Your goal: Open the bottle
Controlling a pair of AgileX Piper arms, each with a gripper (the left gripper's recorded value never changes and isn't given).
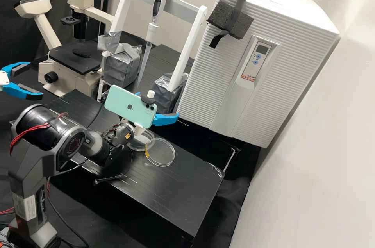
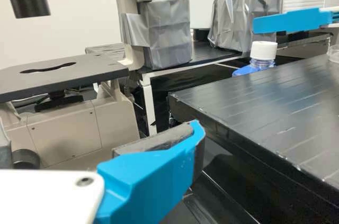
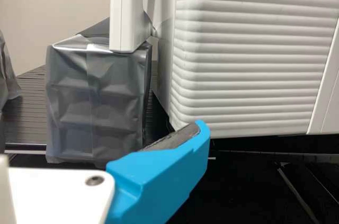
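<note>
The bottle [image 1: 150, 94], a small clear one with a white cap, is seen standing upright at the far edge of the black platform [image 1: 175, 189], in front of a block wrapped in grey tape [image 1: 166, 91]. The right gripper [image 1: 159, 107] is held level at the bottle, its blue fingers spread wide apart; one finger [image 1: 166, 118] is seen beside the bottle on the side of the white ribbed cabinet [image 1: 254, 56]. Whether the bottle is touched cannot be told, as it is partly hidden by a mint-green phone [image 1: 131, 106] mounted on that wrist. The left gripper [image 1: 35, 79] is held well apart from the bottle, in front of the microscope [image 1: 66, 56], its fingers also spread and nothing held between them. A clear round dish [image 1: 160, 152] is seen lying on the platform near the right gripper.
</note>
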